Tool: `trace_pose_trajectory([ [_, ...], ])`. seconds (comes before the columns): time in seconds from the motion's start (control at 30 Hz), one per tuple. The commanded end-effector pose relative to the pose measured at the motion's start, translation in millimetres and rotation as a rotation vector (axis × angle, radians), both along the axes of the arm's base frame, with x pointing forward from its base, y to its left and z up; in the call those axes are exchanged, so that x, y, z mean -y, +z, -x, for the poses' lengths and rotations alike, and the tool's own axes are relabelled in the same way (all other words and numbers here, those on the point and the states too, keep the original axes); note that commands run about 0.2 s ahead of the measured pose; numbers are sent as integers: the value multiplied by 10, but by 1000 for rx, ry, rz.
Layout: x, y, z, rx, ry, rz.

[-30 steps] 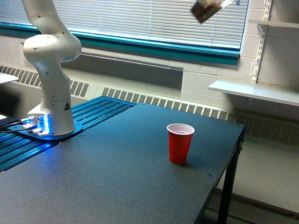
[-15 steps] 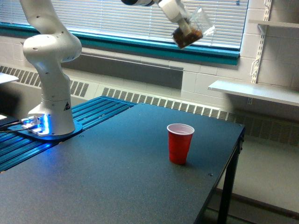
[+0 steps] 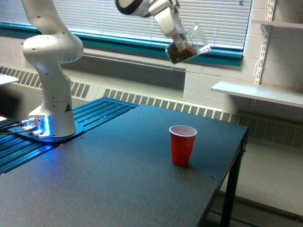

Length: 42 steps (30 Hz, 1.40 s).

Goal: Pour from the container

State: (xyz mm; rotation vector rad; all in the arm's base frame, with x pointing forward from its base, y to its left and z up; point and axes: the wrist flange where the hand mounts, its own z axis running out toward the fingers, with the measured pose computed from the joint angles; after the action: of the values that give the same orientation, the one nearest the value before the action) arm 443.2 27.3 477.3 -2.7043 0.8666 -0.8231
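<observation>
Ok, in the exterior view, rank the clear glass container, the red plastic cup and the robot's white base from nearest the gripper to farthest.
1. Clear glass container: tilted, held in the gripper, up high.
2. Red plastic cup: on the black table, below the gripper.
3. White robot base: far on the exterior view's left.

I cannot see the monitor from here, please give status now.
Fingers shut on small clear glass jar with brown contents, tilted, high above table. Red plastic cup upright below. Nothing between.

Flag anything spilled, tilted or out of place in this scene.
Nothing is spilled. The glass container with dark contents hangs tilted in the tool, high above the table, while the red cup stands upright below it, with nothing spilled around it.
</observation>
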Motion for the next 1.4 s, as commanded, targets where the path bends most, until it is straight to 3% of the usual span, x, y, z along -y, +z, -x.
trace_pose_trajectory([
  [0.03,66,-217,58,-49,-46,-5],
  [0.77,44,-800,193,-163,-93,69],
  [1.4,26,-1129,160,-260,-120,118],
])
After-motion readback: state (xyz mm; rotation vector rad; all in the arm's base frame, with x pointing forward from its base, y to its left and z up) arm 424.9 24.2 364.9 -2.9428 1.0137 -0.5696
